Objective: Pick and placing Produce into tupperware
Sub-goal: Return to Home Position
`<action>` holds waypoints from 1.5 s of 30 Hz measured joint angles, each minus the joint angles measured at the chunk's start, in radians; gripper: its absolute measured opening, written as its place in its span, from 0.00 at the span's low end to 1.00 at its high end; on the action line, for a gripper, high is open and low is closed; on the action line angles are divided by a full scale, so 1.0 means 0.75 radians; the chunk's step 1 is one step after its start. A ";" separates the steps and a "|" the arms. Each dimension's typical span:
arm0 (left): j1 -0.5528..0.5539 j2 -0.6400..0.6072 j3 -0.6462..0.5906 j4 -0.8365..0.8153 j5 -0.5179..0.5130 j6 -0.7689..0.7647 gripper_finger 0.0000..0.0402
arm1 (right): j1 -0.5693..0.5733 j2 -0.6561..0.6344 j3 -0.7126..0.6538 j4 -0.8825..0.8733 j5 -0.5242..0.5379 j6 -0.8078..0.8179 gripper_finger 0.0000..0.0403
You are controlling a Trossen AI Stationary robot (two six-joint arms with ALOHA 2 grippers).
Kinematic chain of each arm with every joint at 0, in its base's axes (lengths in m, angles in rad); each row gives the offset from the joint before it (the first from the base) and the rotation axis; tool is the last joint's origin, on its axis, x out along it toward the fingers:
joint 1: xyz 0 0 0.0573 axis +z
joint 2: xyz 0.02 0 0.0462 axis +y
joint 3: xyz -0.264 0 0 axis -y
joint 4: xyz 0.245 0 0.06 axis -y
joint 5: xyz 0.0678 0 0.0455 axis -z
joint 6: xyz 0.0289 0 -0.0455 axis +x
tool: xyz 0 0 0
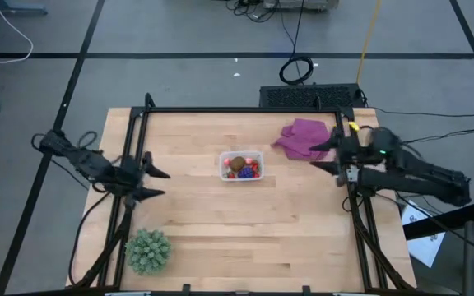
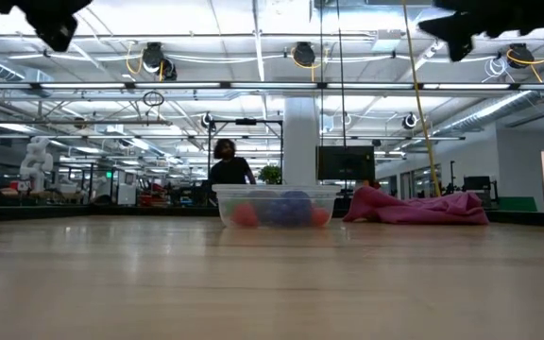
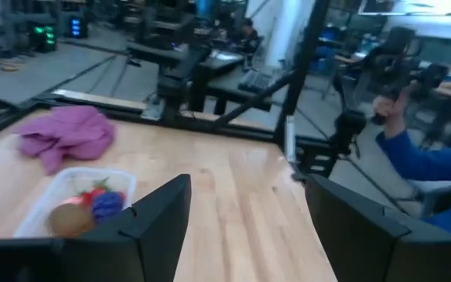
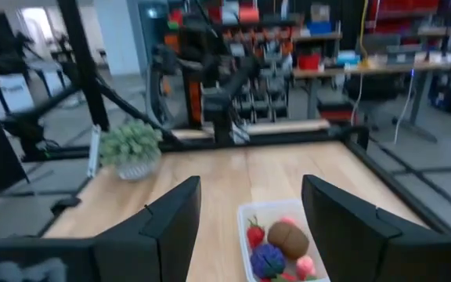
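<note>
The clear tupperware [image 1: 241, 165] stands on the wooden table's middle, toward the far side. In it lies the produce: a brown round piece [image 1: 236, 163], a dark purple cluster [image 1: 244, 173] and red pieces [image 1: 254, 168]. The wrist views show it too: tupperware [image 3: 73, 196], tupperware [image 4: 280, 243]. My left gripper [image 1: 156, 182] hovers open at the table's left edge, pointing level toward the middle. My right gripper [image 1: 323, 157] hovers open at the right edge beside the cloth, pointing level toward the tupperware. Both hold nothing.
A purple-magenta cloth [image 1: 304, 138] lies crumpled at the far right of the table. A green potted plant sits at the near left corner. A black frame [image 1: 245, 109] borders the table. A person sits in the room beyond the table.
</note>
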 joint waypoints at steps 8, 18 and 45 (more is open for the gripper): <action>-0.061 -0.114 -0.209 0.139 -0.212 0.053 0.64 | 0.000 -0.394 -0.122 -0.108 -0.003 0.100 0.53; 0.041 -0.046 -0.350 0.412 -0.230 0.141 0.64 | -0.001 -0.295 -0.461 0.269 -0.001 0.122 0.53; 0.465 0.005 -0.350 0.370 0.409 0.138 0.64 | -0.292 -0.070 -0.560 0.581 -0.452 0.109 0.53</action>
